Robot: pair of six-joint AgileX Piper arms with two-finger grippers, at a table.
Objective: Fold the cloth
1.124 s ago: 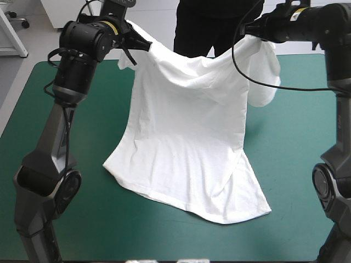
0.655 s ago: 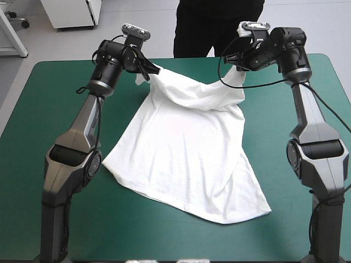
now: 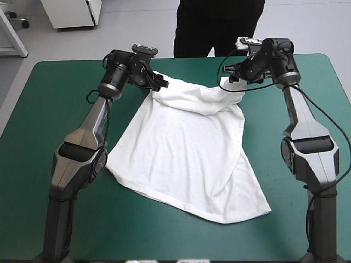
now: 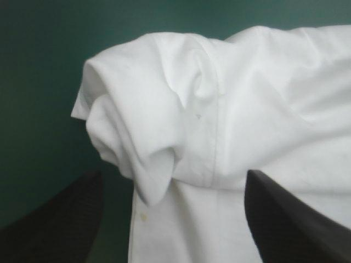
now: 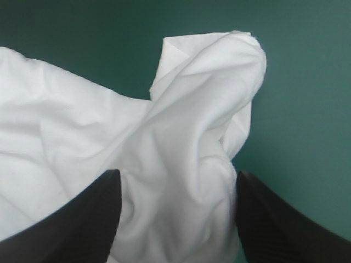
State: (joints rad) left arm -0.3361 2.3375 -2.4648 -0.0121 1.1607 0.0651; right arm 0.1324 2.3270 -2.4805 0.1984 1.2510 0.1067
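The white T-shirt lies spread on the teal-green cover, hem toward the near edge, its shoulder end bunched near the far edge. My left gripper hovers low over the left shoulder, open: in the left wrist view the black fingers stand wide apart with the crumpled sleeve lying loose between and ahead of the left gripper. My right gripper is over the right shoulder, also open; the rumpled sleeve rests on the cover just ahead of it.
Bare teal-green cover surrounds the shirt on the left, right and near sides. The shirt's near right corner reaches toward the table's front. The right arm's black cable hangs by the right sleeve.
Both arms came down and forward from holding the shirt up by its shoulders. The shoulders now rest on the table, and both grippers have gone from shut on the cloth to open.
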